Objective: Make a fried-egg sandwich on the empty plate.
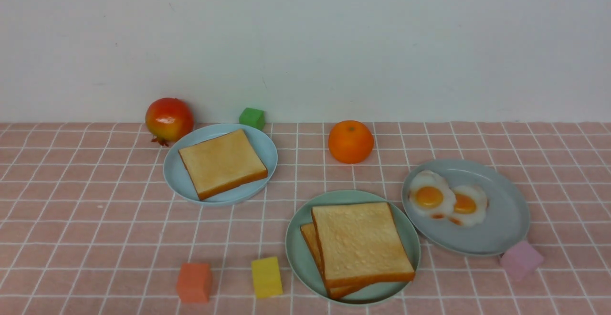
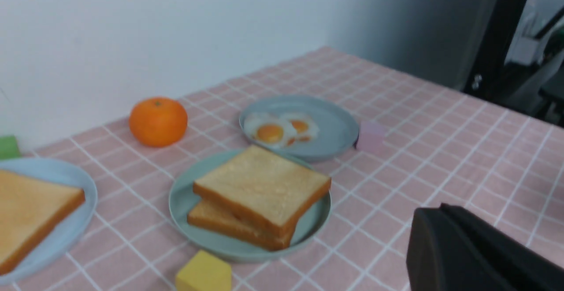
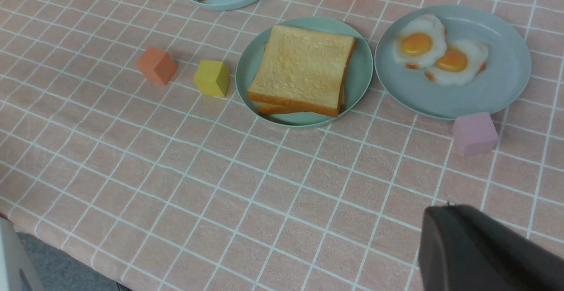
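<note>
Two toast slices stacked on the mint-green plate, with no egg showing between them.

Left to right: the left end effector point(image 2: 480, 251) is pressed together, off the food; the fried-egg sandwich point(image 1: 358, 248) sits on the mint-green plate point(image 1: 298, 253) at centre; two fried eggs point(image 1: 446, 198) remain on the grey-blue plate point(image 1: 501, 224); the right end effector point(image 3: 484, 251) is likewise pressed together. Judgement: confirm the egg's presence and square the slices without sliding the plate.
</note>
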